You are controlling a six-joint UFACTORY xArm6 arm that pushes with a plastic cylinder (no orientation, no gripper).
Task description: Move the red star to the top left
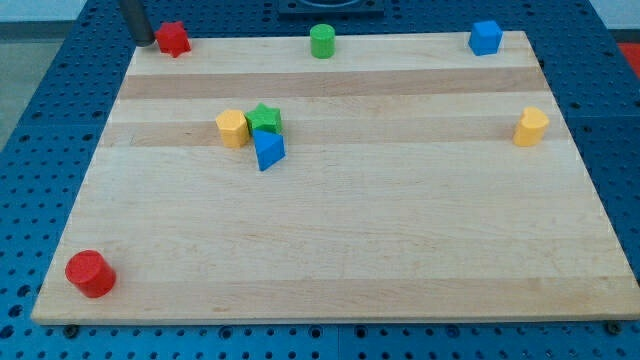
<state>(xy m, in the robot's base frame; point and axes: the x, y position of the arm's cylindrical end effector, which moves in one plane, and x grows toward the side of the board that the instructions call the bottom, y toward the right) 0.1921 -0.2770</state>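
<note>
The red star [173, 39] lies at the top left corner of the wooden board [340, 240], at its top edge. My rod comes down from the view's top, and my tip [145, 42] sits just left of the red star, close to it or touching it; I cannot tell which.
A green cylinder [321, 41] stands at the top middle and a blue block [485, 37] at the top right. A yellow block [232, 128], a green star [264, 119] and a blue triangular block [267, 150] cluster left of centre. A yellow block [531, 127] is at the right. A red cylinder [90, 274] is at the bottom left.
</note>
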